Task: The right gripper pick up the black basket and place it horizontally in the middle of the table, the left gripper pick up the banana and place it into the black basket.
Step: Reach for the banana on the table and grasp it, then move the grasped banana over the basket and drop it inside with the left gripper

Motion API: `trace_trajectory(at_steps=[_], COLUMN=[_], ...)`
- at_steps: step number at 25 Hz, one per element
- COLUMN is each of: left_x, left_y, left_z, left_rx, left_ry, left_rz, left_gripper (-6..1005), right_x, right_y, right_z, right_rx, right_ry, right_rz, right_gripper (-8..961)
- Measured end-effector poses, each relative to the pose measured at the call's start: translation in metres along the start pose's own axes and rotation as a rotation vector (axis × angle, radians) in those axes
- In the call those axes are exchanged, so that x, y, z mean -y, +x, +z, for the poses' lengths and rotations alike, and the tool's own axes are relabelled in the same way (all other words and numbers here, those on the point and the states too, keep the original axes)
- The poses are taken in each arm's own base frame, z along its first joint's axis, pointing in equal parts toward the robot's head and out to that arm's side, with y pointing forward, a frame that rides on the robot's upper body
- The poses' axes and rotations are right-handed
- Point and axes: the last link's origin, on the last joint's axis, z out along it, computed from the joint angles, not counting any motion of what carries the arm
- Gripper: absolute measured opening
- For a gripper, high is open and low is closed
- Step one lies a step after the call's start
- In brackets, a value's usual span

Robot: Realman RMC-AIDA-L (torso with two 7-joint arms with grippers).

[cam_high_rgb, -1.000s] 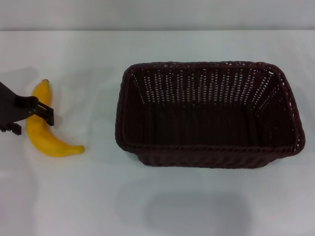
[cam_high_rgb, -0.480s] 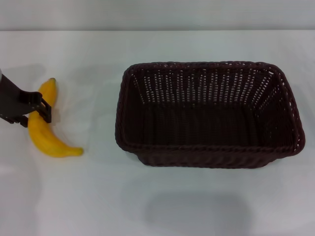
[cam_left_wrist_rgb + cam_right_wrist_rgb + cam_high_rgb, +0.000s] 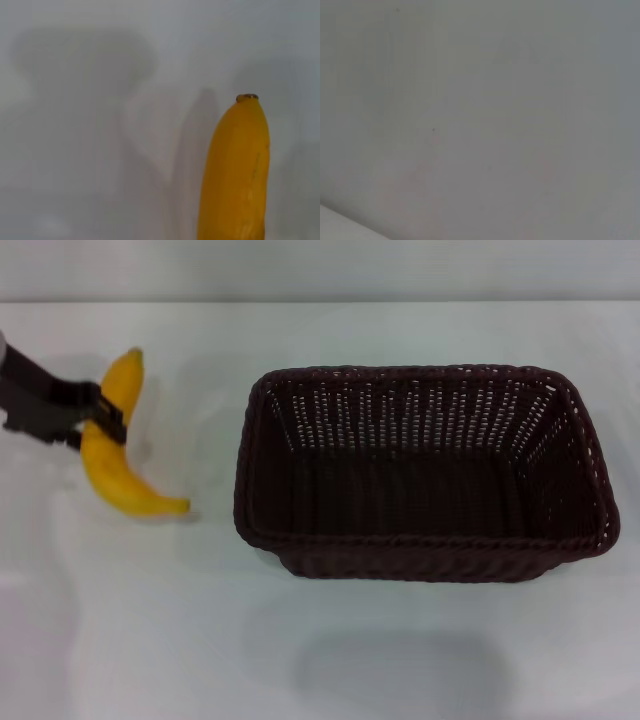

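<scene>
The black basket [image 3: 420, 470] stands lengthwise across the middle of the white table [image 3: 200, 640], open side up and empty. My left gripper [image 3: 100, 420] is at the far left, shut on the yellow banana [image 3: 115, 455], gripping it near its upper third and holding it above the table to the left of the basket. In the left wrist view the banana [image 3: 235, 175] shows with its dark tip over bare table. My right gripper is out of the head view; the right wrist view shows only plain surface.
The table's far edge meets a grey wall [image 3: 320, 270] at the back. Bare table lies between the banana and the basket and in front of the basket.
My left gripper has lifted the banana off the table and carried it up and a little to the right, toward the basket. The basket has not moved.
</scene>
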Motion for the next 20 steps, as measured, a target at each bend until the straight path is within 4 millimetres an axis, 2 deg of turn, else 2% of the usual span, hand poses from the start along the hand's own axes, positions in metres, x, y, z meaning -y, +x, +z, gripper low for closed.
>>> trace_trajectory(at_steps=[5, 10, 14, 20], left_x=[-0.028, -0.06, -0.081, -0.129], left_y=[0.012, 0.007, 0.002, 0.0], left_z=[-0.041, -0.067, -0.058, -0.031], left_rx=[-0.065, -0.068, -0.035, 0.007], left_ry=[-0.204, -0.417, -0.475, -0.493], left_rz=[0.164, 0.374, 0.493, 0.639], left_gripper=[490, 494, 497, 502], right_x=[0.0, 0.0, -0.004, -0.008], right_y=[0.0, 0.0, 0.0, 0.001], right_z=[0.0, -0.002, -0.003, -0.003], right_rx=[0.002, 0.006, 0.017, 0.019], right_ry=[0.001, 0.002, -0.008, -0.017], right_rz=[0.003, 0.013, 0.025, 0.038], right_gripper=[484, 484, 484, 484])
